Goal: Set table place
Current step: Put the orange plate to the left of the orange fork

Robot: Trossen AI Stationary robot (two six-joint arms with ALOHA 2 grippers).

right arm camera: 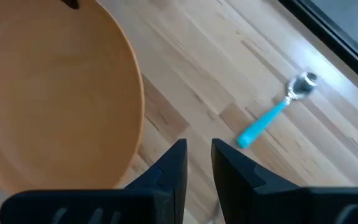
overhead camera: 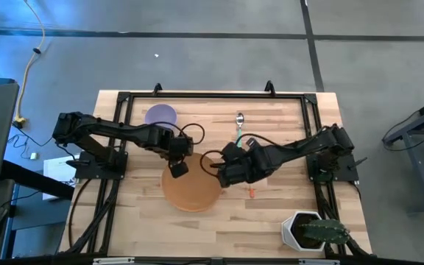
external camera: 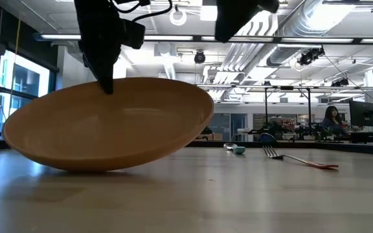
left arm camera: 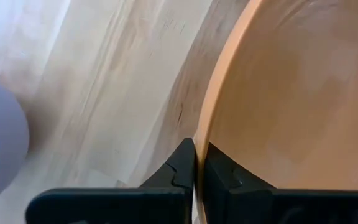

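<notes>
Left gripper (left arm camera: 196,163): fingers pinching the rim of the plate (overhead camera: 191,189), tilted on the desk (overhead camera: 271,221).
Right gripper (right arm camera: 199,155): fingers slightly spread, empty, near the spoon (right arm camera: 272,116).

Left gripper (overhead camera: 177,166): we see it stretched to mid-desk, fingers (left arm camera: 185,165) pinched together.
Right gripper (overhead camera: 221,174): reached in from the right, fingers (right arm camera: 174,163) slightly parted.

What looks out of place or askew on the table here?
The orange plate is tilted: in the low view one edge rests on the table while the other is raised, because the left gripper is shut on its rim. The spoon and fork lie flat.
</notes>
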